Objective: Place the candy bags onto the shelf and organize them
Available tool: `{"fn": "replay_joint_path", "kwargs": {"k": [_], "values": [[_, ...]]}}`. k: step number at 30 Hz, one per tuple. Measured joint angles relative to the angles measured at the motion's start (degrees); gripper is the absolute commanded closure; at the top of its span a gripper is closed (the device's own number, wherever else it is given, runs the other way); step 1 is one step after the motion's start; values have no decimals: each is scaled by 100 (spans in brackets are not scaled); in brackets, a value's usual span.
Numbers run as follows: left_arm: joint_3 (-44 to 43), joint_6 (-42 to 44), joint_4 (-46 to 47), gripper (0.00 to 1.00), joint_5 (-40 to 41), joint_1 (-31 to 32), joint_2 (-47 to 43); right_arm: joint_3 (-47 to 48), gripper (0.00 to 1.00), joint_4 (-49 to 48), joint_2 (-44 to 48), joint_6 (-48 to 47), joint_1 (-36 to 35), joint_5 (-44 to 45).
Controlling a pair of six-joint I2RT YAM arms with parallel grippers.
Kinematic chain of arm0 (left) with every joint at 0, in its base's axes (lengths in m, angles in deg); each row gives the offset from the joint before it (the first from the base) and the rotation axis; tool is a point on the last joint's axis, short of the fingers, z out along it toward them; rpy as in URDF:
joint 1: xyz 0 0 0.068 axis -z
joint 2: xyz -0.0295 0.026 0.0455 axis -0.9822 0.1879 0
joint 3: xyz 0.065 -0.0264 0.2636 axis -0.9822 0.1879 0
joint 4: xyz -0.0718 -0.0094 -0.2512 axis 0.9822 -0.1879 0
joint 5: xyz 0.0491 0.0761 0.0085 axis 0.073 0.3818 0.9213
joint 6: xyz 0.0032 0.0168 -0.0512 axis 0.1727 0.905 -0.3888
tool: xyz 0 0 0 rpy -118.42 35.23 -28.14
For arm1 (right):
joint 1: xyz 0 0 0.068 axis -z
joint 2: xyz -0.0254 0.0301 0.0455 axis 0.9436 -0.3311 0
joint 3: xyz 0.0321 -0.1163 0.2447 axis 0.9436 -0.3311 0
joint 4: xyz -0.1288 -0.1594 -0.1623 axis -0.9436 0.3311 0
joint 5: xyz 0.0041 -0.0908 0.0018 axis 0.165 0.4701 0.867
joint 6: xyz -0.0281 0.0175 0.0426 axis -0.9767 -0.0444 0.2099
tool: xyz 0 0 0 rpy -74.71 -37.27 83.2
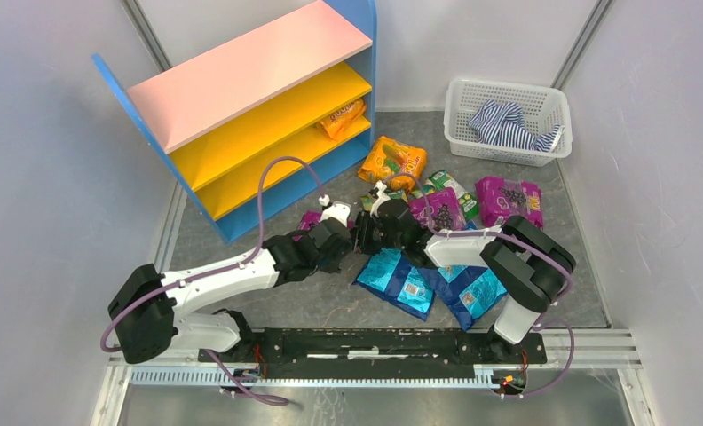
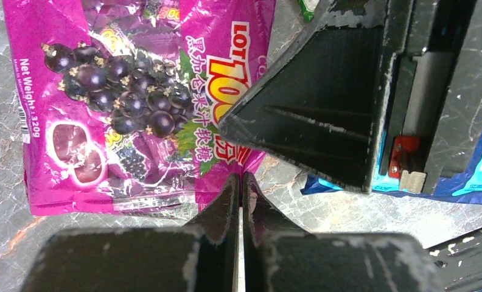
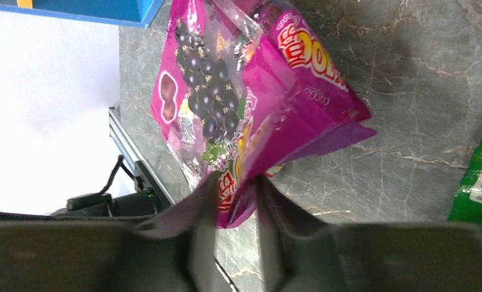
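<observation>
Left tool [image 2: 239, 180] clenched on the bottom edge of 1 purple candy bag [image 2: 123, 103]. Right tool [image 3: 237, 185] with jaws a little apart around the same bag's corner. Bag at the middle of the gray desk [image 3: 409, 91], just in front of the shelf [image 1: 268, 115].

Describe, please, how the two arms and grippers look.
The left arm and right arm have white links between black joint housings, each with a looping lilac cable. The left gripper and right gripper have tapered black fingers, edges scuffed pale.
</observation>
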Motion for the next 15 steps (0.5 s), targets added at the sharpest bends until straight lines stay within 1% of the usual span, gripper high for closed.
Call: {"fn": "replay_joint_path", "kwargs": {"k": [4,7,9,12,15], "values": [[24,-7,4,98,20,0,-59,-4,27,-44,4,144,-9,79],[103,-7,7,98,13,0,-306,-81,16,-140,11,273,-42,162],[170,-7,20,98,-7,0,-562,-129,14,-144,9,367,-55,168],[236,-4,48,98,-61,0,-835,-131,13,-269,-94,546,-118,162],[291,-4,52,98,-116,0,-916,-4,16,-411,-345,704,-210,136]]}}
